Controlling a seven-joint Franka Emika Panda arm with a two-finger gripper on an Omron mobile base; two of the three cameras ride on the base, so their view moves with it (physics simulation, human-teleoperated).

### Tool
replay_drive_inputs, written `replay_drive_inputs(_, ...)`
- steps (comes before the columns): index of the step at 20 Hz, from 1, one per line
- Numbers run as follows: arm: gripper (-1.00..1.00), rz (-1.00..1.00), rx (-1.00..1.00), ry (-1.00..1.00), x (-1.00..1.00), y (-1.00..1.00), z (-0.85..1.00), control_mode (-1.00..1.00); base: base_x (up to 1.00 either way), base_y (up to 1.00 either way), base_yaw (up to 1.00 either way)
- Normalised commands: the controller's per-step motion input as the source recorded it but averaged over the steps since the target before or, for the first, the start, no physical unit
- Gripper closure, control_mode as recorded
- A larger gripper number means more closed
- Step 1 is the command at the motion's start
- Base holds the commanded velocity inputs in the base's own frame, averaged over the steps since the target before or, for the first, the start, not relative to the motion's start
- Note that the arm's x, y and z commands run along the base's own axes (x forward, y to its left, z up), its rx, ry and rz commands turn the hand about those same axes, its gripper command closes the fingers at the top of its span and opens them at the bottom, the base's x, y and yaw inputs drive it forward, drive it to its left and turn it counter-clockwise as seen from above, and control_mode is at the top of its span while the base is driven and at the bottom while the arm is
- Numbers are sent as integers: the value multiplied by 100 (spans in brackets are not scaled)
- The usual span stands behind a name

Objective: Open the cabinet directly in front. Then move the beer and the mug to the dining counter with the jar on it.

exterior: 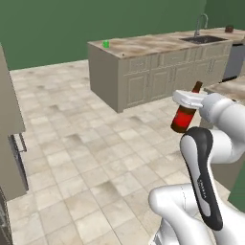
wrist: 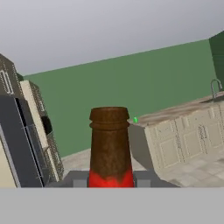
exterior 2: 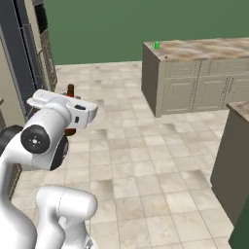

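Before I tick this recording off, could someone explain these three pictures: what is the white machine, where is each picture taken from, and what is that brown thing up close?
The white machine is a robot arm on a base that drives, in a rendered kitchen. Two pictures come from cameras behind the arm, left and right; the third looks along its gripper. The gripper holds the slim dark brown glass beer bottle with the red label, whose neck fills the hand view. Ahead stands the long marble-topped dining counter, with a small bright green mug near its end, and a dark sink and arched steel faucet farther along.
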Motion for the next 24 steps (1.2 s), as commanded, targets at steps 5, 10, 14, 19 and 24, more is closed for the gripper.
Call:
replay_drive_inputs(5,100,0,0,0,0,0,0,100,55,49,-31)
replay_drive_inputs(10,100,0,0,0,0,0,0,100,50,52,-31)
replay_drive_inputs(14,100,0,0,0,0,0,0,100,43,52,-31)
replay_drive_inputs(19,100,0,0,0,0,0,0,100,37,56,-31)
replay_drive_inputs(24,100,0,0,0,0,0,0,100,33,61,-31)
